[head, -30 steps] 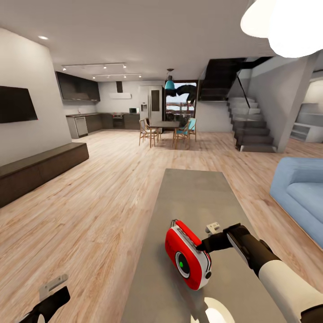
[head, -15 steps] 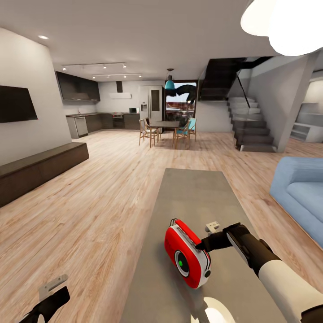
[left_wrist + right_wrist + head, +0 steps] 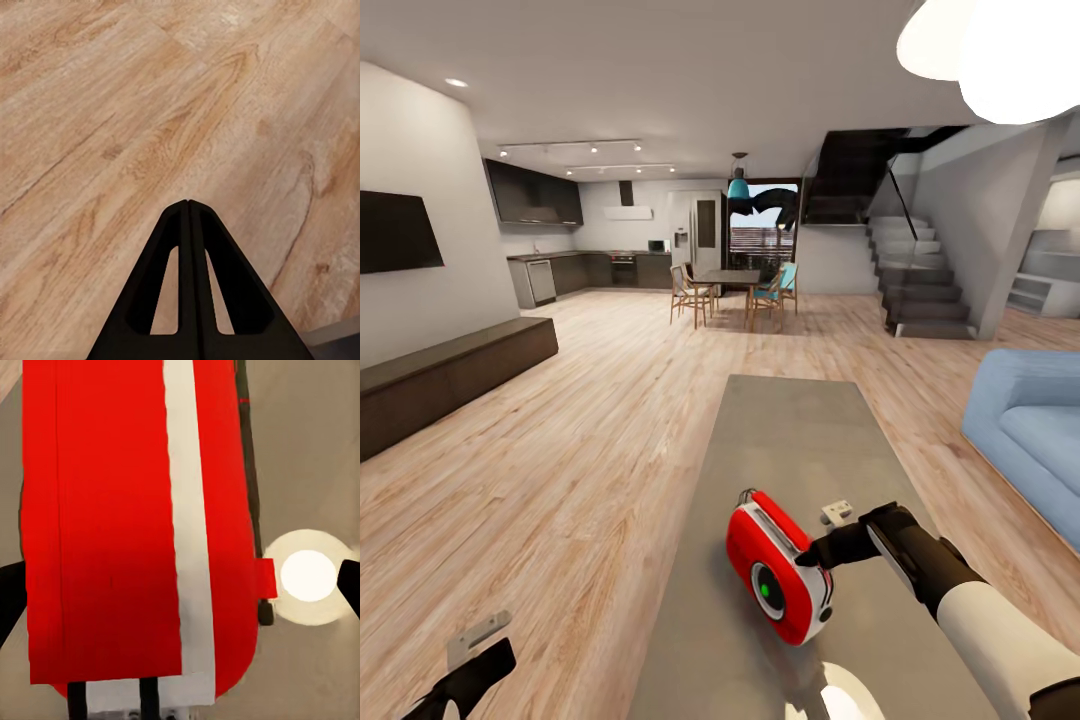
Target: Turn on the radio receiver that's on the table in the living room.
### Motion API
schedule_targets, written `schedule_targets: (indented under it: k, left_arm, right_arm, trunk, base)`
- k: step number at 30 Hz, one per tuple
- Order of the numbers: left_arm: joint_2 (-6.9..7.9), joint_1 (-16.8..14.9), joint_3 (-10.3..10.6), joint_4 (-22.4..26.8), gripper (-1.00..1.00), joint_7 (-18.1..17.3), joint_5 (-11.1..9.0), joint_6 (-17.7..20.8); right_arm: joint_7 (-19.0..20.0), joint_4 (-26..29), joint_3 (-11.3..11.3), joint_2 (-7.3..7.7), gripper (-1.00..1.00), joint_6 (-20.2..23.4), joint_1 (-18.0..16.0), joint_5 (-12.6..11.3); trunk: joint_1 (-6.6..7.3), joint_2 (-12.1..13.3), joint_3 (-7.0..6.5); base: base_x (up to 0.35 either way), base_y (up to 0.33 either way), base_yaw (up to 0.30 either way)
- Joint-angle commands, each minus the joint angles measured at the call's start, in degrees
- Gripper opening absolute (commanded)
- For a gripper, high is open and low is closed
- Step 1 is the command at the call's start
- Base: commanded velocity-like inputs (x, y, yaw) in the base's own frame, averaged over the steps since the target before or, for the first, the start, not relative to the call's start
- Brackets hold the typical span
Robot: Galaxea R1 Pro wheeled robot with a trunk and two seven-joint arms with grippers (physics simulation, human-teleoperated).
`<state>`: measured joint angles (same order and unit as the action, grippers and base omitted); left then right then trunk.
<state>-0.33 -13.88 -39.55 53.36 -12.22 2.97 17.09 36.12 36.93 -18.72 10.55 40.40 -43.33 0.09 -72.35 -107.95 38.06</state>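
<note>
Change: small red rounded radio receiver with white trim (image 3: 777,574) tilts slightly further, dial now lower | Right gripper (image 3: 818,552): spread wide, black fingertips (image 3: 9,600) flanking the radio's red back, one tip touching its top edge | Radio: on long glossy grey-taupe table (image 3: 790,430) | Left gripper (image 3: 189,206): clenched over light wood plank floor (image 3: 112,112)

Head looks across the table (image 3: 790,440) — wrists close, facing down.
</note>
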Motion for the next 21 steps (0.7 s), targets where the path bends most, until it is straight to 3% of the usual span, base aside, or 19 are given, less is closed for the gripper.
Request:
schedule_targets:
  k: [1, 9, 21]
  left_arm:
    - [0.07, 0.0, 0.0, 0.0, -1.00, 0.0, 0.0, 0.0]
    - [0.55, 0.0, 0.0, -0.2, -1.00, 0.0, 0.1, -0.2]
    - [0.74, 0.0, -0.1, -0.3, -1.00, 0.1, 0.5, -0.4]
  right_arm:
    - [0.0, 0.0, 0.0, 0.00, 1.00, 0.0, 0.0, 0.0]
    - [0.0, 0.0, 0.0, 0.00, 1.00, 0.0, 0.0, 0.3]
    - [0.0, 0.0, 0.0, 0.00, 1.00, 0.0, 0.0, 0.4]
  trunk:
    - [0.00, 0.0, 0.00]
    - [0.00, 0.0, 0.00]
    - [2.64, 4.8, -2.15]
  base:
    - [0.000, 0.000, 0.000]
    - [0.000, 0.000, 0.000]
    - [0.000, 0.000, 0.000]
